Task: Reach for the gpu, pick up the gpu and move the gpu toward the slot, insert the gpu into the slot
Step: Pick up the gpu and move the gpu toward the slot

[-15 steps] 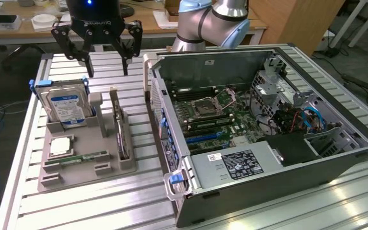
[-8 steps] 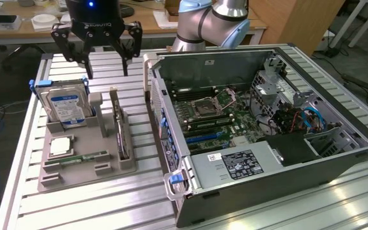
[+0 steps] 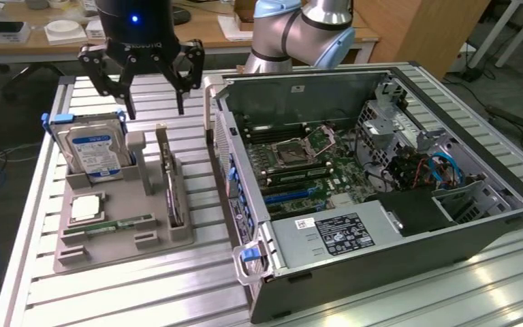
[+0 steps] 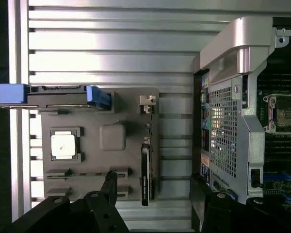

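Observation:
The gpu (image 3: 172, 196) is a thin dark card standing on edge in a grey holder tray (image 3: 107, 253). Its silver bracket (image 3: 161, 144) is at the far end. My gripper (image 3: 155, 102) hangs open above the far end of the tray, well clear of the card, with nothing between its black fingers (image 3: 182, 95). In the wrist view the gpu (image 4: 145, 171) runs lengthwise below my gripper (image 4: 154, 191), in the gap between the two fingers (image 4: 109, 187). The open computer case (image 3: 506, 204) lies beside the tray, with blue slots (image 3: 287, 195) on its motherboard.
A blue-labelled hard drive (image 3: 93, 151) stands in the tray beside the gpu, under the gripper's left finger in the exterior view. A processor chip (image 3: 87, 206) lies flat and a green memory stick (image 3: 118, 223) stands on its long edge in the tray. The case's upright wall (image 3: 218, 136) stands close to the gpu.

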Robot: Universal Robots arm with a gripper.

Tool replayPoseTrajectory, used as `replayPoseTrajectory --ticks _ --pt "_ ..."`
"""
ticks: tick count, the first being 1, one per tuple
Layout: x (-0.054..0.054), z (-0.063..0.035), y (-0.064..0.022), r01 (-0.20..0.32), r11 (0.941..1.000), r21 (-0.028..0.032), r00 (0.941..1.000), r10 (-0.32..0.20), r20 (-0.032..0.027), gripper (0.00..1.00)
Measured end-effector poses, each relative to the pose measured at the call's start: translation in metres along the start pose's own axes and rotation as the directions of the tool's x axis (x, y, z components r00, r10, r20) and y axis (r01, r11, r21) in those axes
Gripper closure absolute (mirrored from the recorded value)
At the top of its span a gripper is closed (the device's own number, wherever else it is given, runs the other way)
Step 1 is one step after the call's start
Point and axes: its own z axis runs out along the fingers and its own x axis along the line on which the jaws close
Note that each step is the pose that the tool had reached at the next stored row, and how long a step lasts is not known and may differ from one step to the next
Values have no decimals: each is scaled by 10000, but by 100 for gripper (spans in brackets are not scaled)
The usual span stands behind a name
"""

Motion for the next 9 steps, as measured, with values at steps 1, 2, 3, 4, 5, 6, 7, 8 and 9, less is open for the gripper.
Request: replayPoseTrajectory --ticks 1,2,3,4,5,6,7,8,9 --pt "-1 15 -5 0 10000 -4 10000 0 0 29" --pt "-1 29 -11 -1 10000 -5 10000 1 0 29" --pt "-1 41 -15 -1 10000 -5 10000 1 -1 29" --pt "-1 54 -18 -2 10000 -6 10000 2 -1 29" --pt "-2 67 -22 -1 10000 -6 10000 1 -1 29" --pt "-3 77 -26 -1 10000 -6 10000 1 0 29" --pt "-2 86 -28 -2 10000 -5 10000 2 0 29" --pt "-1 93 -30 -3 10000 -5 10000 3 0 29" --pt "-2 101 -32 -2 10000 -5 10000 2 0 29"
